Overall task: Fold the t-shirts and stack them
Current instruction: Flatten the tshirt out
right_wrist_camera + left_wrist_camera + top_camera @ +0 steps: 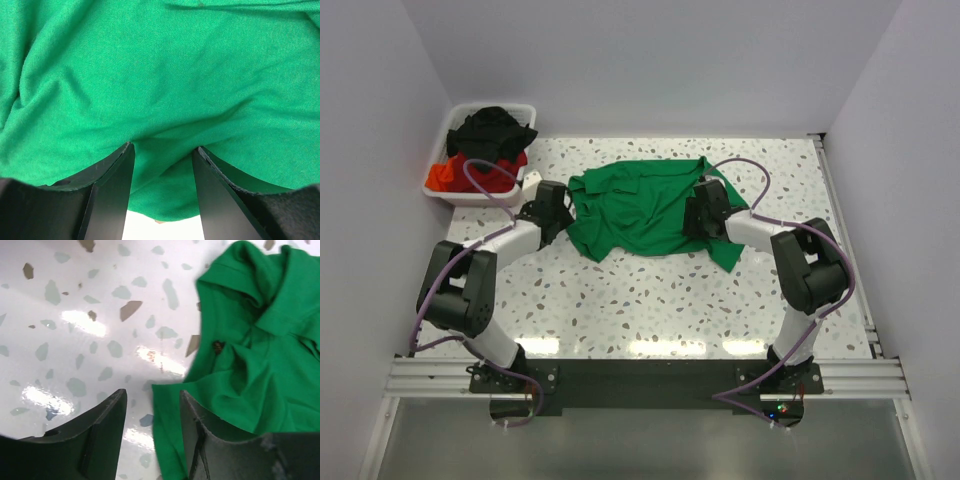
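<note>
Found the left gripper (152, 392) with jaws parted and nothing clamped, only the loose edge of the bright green short-sleeved fabric t-shirt (250, 365) lying flat in the gap just beside the right-hand finger, with bare white speckled stone-look tabletop (75, 315) under the rest. Found the right gripper (164, 147) likewise with jaws apart, tips down on that green cloth, rumpled fabric filling the gap and no fold visibly pinched between the pads. Saw, from above, the left gripper at the 9 o'clock edge of the green shirt and the right gripper over the cloth on its 3 o'clock side. Placed the green shirt itself slightly toward 12 o'clock of the table's middle, spread out but creased, one sleeve trailing toward 4 o'clock. Noted a white rectangular plastic bin (460, 197) at the table's 10 o'clock corner, apart from the green shirt, holding a crumpled black fabric t-shirt (495, 130) toward 12 o'clock and a crumpled red-orange fabric t-shirt (455, 178) toward 7 o'clock, both heaped and unfolded.
</note>
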